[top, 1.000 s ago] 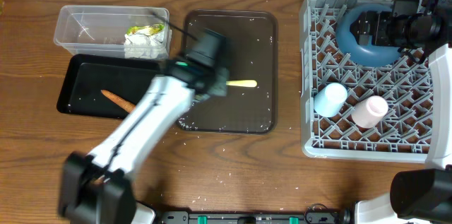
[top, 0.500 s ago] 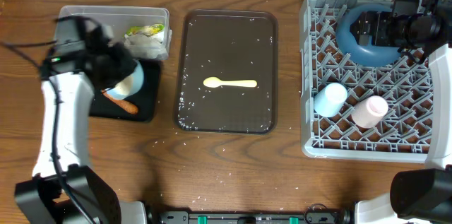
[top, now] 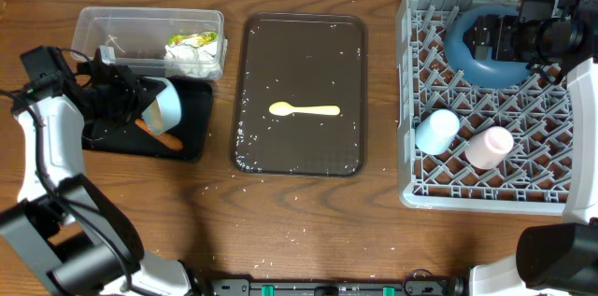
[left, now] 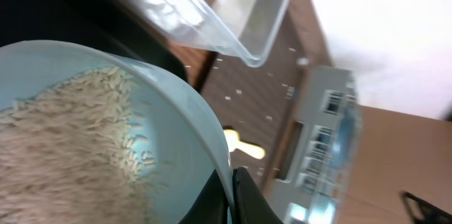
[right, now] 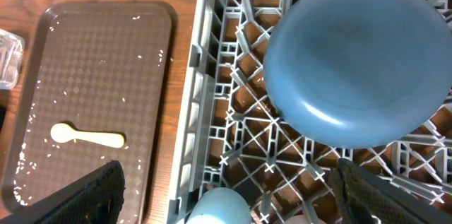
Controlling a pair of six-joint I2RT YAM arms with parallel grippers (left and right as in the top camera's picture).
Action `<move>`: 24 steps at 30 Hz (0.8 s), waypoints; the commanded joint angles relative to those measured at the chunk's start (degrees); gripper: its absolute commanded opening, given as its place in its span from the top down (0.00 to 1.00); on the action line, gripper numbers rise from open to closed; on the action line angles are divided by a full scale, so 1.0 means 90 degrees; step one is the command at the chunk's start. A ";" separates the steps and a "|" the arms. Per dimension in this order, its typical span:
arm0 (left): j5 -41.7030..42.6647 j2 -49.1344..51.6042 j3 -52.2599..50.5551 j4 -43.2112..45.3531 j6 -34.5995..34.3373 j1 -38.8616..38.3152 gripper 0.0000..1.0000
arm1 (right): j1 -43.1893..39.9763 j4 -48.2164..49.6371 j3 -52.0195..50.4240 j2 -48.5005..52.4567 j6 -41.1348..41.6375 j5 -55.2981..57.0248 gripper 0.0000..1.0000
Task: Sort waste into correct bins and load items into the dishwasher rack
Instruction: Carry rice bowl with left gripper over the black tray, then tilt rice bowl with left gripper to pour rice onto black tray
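1. Overhead view. At the left of the frame, my left gripper (top: 148,105) is clamped on the rim of the small pale bowl (top: 170,102). The bowl is tipped on its side above the black tray (top: 192,133). An orange carrot piece (top: 159,135) lies in that tray, just below the bowl. The clear tub (top: 121,25), higher in the frame, holds crumpled paper and a wrapper (top: 194,46). In the centre, the brown serving tray (top: 299,53) carries the yellow spoon (top: 304,109) and stray grains. On the right, the grey rack (top: 416,184) holds the upturned dark blue bowl (top: 467,64), the light blue cup (top: 436,131) and the pink cup (top: 490,145). My right gripper (top: 486,39) hangs over the blue bowl.

2. Left wrist view. The pale bowl fills the left of the frame, with rice (left: 63,132) heaped inside and not yet poured out. Two dark fingers (left: 244,199), at the bottom centre, pinch the rim. I judge the step to be emptying the rice into the black tray. To do it well, I should hold the bowl's mouth inside the tray walls and clear of the tub. I should tilt slowly and expect some grains to cling. The pinch is on a thin rim, so I should not shake hard.

3. Right wrist view. My right fingers are spread wide with nothing between them, above the rack. The blue bowl sits at the upper right of the frame. The spoon lies at the lower left and is not yet loaded.
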 commanded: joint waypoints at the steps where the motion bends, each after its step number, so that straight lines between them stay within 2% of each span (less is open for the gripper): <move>1: 0.1243 0.0250 -0.0070 0.0087 0.0117 0.0107 0.94 | -0.0002 0.0019 -0.0034 -0.0010 0.0075 -0.0015 0.08; 11: 0.2523 0.0435 -0.0070 0.0189 -0.0100 0.0328 0.94 | -0.0002 0.0046 -0.0034 -0.0010 0.0075 -0.0015 0.08; 24: 0.2788 0.0435 -0.0070 0.0347 -0.1654 0.0646 0.94 | -0.0002 0.0032 -0.0034 -0.0010 0.0075 -0.0015 0.07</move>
